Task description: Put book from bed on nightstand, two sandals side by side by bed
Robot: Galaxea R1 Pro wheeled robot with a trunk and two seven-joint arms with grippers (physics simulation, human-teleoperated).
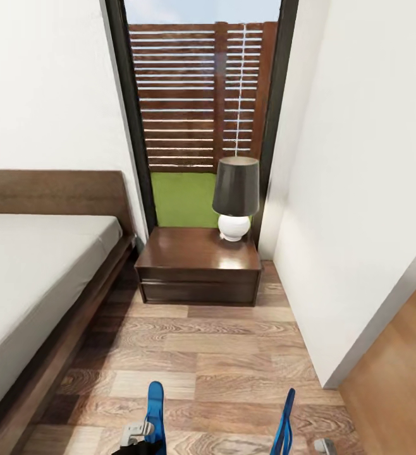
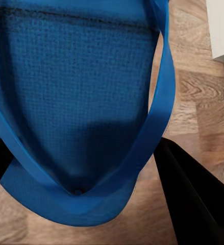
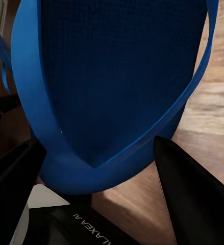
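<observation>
So on the far left of the head view there's the bed [image 1: 37, 265], dark wood frame and headboard with a plain pale grey mattress, nothing lying on the part you can see. The wood plank floor [image 1: 233, 354] runs alongside it. Just past the head of the bed sits the nightstand [image 1: 198, 268], dark brown with a glossy top, pushed up against a tall black-framed window [image 1: 201, 95]. A lamp [image 1: 235, 196] with a dark shade and a round white base stands on the right rear part of the nightstand top. Right of that is a white wall [image 1: 360, 189], and a light brown door [image 1: 397, 385] shows at the lower right corner.

Down at the bottom edge, both sandals are up off the floor. The left sandal [image 1: 155, 414] stands on edge in the left gripper [image 1: 138, 436]; in the left wrist view the blue sole [image 2: 76, 92] and its strap sit between the dark fingers [image 2: 193, 199], which look clamped on it. The right sandal [image 1: 284, 423] is also edge-on, further right, well apart from the first. In the right wrist view it [image 3: 117, 76] sits between the right gripper's black fingers [image 3: 193, 199], again looking pinched on the toe end. A bit of the right gripper [image 1: 325, 446] peeks in at the bottom of the head view.
</observation>
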